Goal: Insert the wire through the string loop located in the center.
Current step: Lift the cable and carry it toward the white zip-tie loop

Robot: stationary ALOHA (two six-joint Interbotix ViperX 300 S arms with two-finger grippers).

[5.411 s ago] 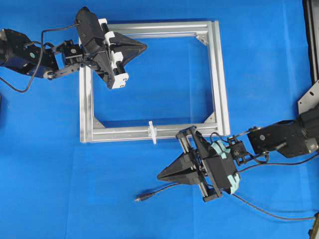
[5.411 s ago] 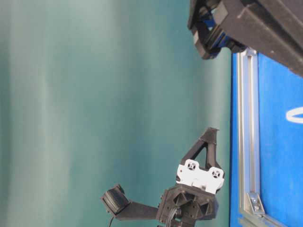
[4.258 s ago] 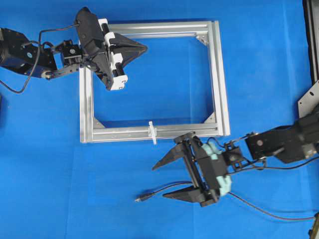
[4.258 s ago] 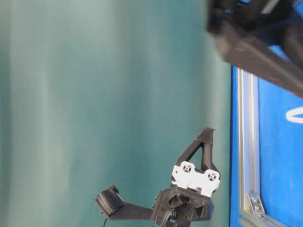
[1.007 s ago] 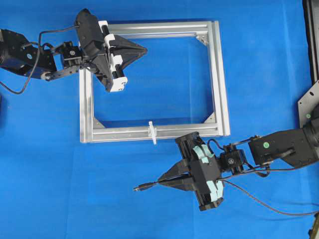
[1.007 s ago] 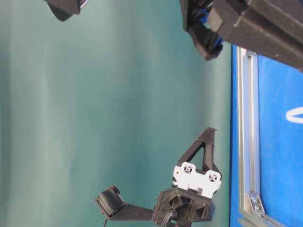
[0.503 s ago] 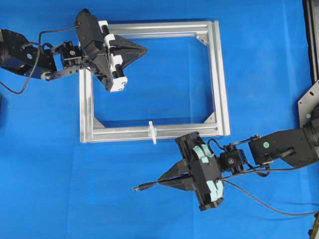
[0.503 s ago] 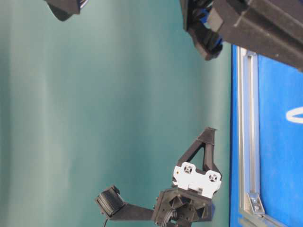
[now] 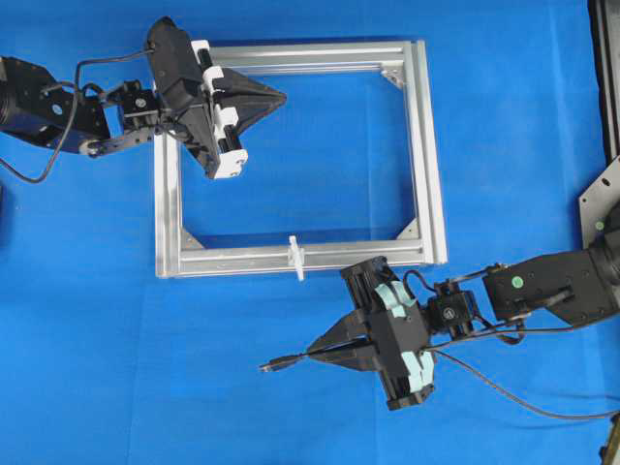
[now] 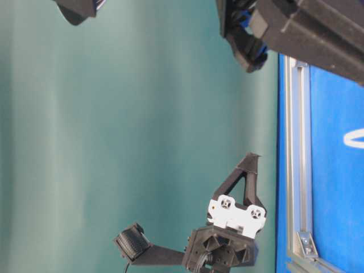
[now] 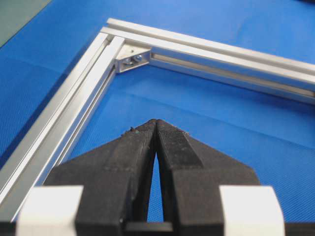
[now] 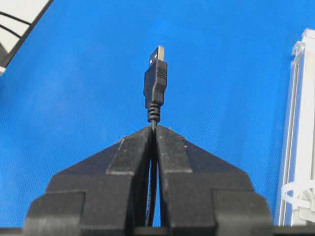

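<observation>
Pinching the thin black wire behind its plug, the right pincer is closed; left pincer closed, empty.

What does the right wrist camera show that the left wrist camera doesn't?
Only the right wrist view shows the right gripper shut on the wire, its metal-tipped plug sticking out past the fingertips, with the string loop at the frame bar on the right edge. Only the left wrist view shows the left gripper shut on nothing, with a frame corner bracket farther off beyond the fingertips. Both show the aluminium frame and the blue mat.
</observation>
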